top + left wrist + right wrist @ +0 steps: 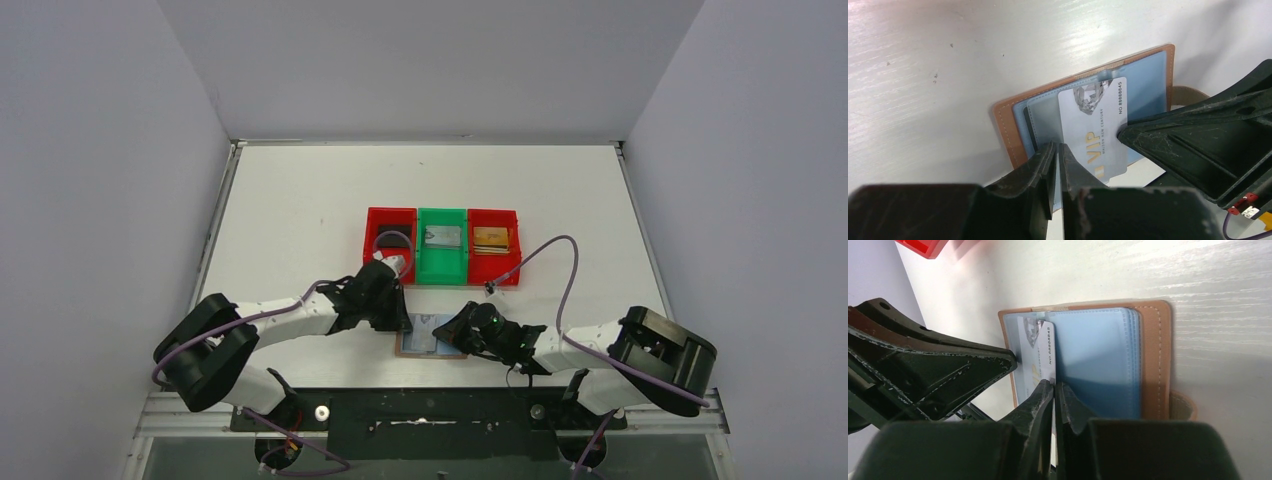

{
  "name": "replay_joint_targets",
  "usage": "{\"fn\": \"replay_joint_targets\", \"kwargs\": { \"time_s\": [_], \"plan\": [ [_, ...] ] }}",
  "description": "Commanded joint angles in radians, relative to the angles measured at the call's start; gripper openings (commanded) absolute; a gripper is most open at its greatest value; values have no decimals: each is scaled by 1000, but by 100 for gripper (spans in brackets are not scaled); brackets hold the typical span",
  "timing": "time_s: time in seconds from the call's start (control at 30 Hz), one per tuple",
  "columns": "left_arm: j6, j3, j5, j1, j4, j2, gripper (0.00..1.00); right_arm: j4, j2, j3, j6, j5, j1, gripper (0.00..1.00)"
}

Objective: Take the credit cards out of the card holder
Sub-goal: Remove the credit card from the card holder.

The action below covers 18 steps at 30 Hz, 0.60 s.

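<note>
Now, the tan card holder [428,338] lies open on the bench [300,200] at its near edge, a silvery VIP card [1093,130] poking from its blue sleeves. On that card's edge the right pincer [1054,385] is clamped; the left pincer [1057,149] is closed too, tips at the sleeve beside it.

Colour notes for you. The card holder [1007,125] is tan-brown leather with a paler stitched line running along its border. Its inner sleeves [1098,355] are light blue and semi-clear. The VIP card [1093,125] is silver-white, and you can read a grey diamond print, gold "VIP" lettering and a small black number line on it. The left gripper [1057,147] and right gripper [1054,385] are both matt black with pale scuffs. Left bin [390,211] red, middle bin [442,212] green, right bin [494,213] red. You have a silver-grey card [441,237] in the green bin and a gold-tan card [491,238] in the right red one. Table [300,200] white, cables [570,270] purple.
</note>
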Motion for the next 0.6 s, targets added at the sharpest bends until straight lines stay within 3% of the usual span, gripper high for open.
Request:
{"fn": "replay_joint_targets", "kwargs": {
  "time_s": [0.0, 0.2, 0.4, 0.57],
  "plan": [
    [32, 12, -80, -10, -146, 12, 12, -15, -30, 7, -20, 28, -8, 0],
    [34, 104, -60, -11, -145, -73, 26, -58, -34, 7, -16, 30, -10, 0],
    [9, 81, 103, -15, 37, -71, 28, -64, -34, 7, -18, 29, -12, 0],
    [-10, 31, 130, -36, 75, 8, 27, -63, -42, 6, -15, 30, -12, 1]
  ]
}}
